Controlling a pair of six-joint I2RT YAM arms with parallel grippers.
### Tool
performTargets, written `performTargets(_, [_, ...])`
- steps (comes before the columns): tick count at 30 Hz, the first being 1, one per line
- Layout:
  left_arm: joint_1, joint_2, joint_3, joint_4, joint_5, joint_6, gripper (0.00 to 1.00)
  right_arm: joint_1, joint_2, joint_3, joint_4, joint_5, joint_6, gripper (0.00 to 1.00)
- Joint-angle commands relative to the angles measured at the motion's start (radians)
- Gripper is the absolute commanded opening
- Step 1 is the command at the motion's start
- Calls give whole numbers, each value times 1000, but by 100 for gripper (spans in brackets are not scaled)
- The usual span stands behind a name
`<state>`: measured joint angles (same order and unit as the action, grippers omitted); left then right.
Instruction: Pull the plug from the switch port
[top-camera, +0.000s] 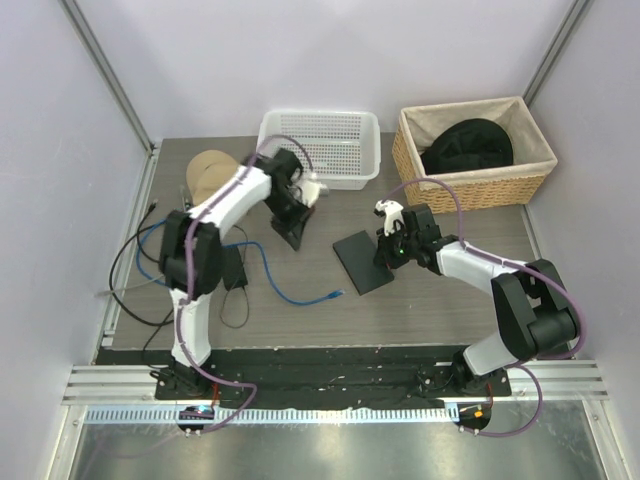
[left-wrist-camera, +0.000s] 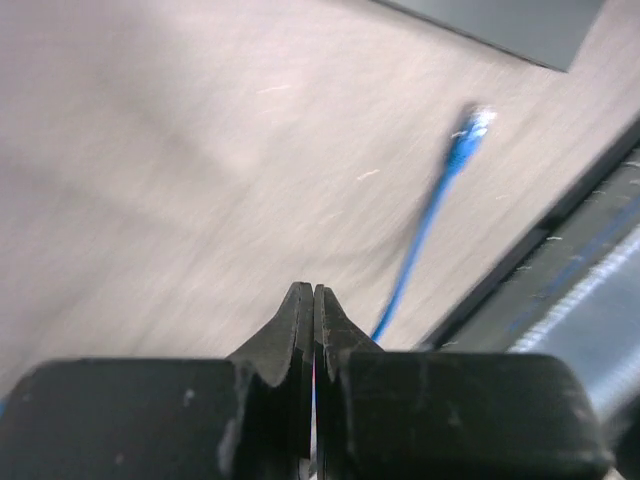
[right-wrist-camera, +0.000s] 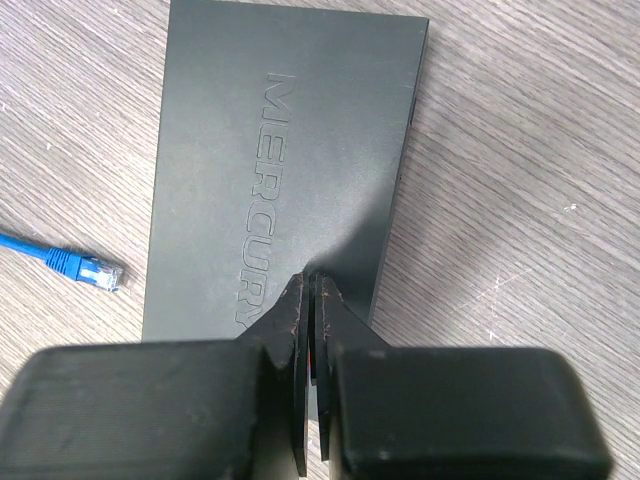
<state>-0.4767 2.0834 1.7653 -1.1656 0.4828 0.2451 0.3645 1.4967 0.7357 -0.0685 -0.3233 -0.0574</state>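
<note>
Cabling lies nearest: a thin blue network cable (top-camera: 285, 283) trails across the grey wood-grain table (top-camera: 430, 315). Its clear-tipped plug (right-wrist-camera: 97, 271) rests loose on the table just left of the flat matte-black rectangular switch (right-wrist-camera: 280, 170), near it but apart, so the plug appears to be out of its port already. The switch's long axis runs roughly near to far. The right gripper (right-wrist-camera: 311, 283), jaws pressed together on nothing, sits over the switch's near end and is the closer arm. The left gripper (left-wrist-camera: 314, 292), likewise closed and empty, hangs farther left, with the plug nearer and to its right. Beyond, a white plastic lattice basket (top-camera: 335, 135) shows nothing inside (the left arm hides its near edge). A cloth-lined wicker basket (top-camera: 520, 185) holds a rounded black item (top-camera: 468, 148).
</note>
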Motion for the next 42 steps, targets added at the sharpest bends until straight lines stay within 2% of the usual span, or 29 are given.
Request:
performTargets(1, [108,-177,89,-118,-235,146,0,2,-18,-19,-27,30,-15,2])
performTargets(5, [176,-250,1,-77,-364,217,1,2,-10,-15,-28,30,-15,2])
performTargets(6, [179,-267,-19,-39,-378,215,10,2,-9,-12,-30,32,-13,2])
performTargets(7, [179,-302,-41,-11,-406,206,28,4,-4,-10,-31,32,-13,2])
performTargets(8, [179,-324,-88,68,-417,153,36,1,-3,-9,-30,33,-10,3])
performTargets(10, [179,-376,-131,144,-405,94,50,2,-7,-7,-25,30,-12,4])
performTargets(12, [178,-404,-182,239,-321,10,54,4,-33,22,-10,-8,-22,6])
performTargets(15, [161,-434,-257,314,-114,-1,61,10,-36,96,-1,-22,-47,38])
performTargets(16, [152,-436,-295,308,-52,38,69,11,-26,115,-4,-39,-62,54])
performTargets(17, [142,-436,-320,297,74,86,82,10,-4,135,-14,-48,-68,57])
performTargets(18, [123,-434,-345,285,117,194,99,11,13,174,-23,-59,-74,59])
performTargets(20, [92,-416,-389,239,158,273,100,11,51,218,-45,-76,-81,61])
performTargets(23, [15,-396,-417,196,131,434,100,11,68,247,-48,-53,-35,61])
performTargets(27, [-112,-375,-461,130,45,626,100,11,45,231,-4,-54,45,61])
performTargets(30, [-129,-358,-481,64,-24,749,100,11,28,208,38,-65,88,61])
performTargets(32, [-129,-353,-489,34,-131,805,100,11,13,194,41,-60,100,61])
performTargets(33, [-129,-364,-535,49,-179,818,100,11,8,188,41,-57,100,61])
performTargets(34, [-129,-373,-565,135,-263,818,100,11,-4,182,39,-56,99,61])
performTargets(36, [-131,-397,-662,249,-344,815,100,11,-16,159,41,-50,94,61])
performTargets(37, [-129,-414,-691,399,-393,797,99,11,-29,150,44,-48,91,61])
performTargets(38, [-126,-413,-708,447,-518,777,99,11,-35,136,45,-45,88,60])
performTargets(40, [-102,-405,-695,486,-599,749,88,11,-49,130,33,-25,76,60])
performTargets(41, [-49,-411,-676,486,-616,719,84,11,-64,128,24,-20,73,60])
performTargets(42, [-12,-424,-631,486,-598,636,80,10,-73,125,18,-14,67,60])
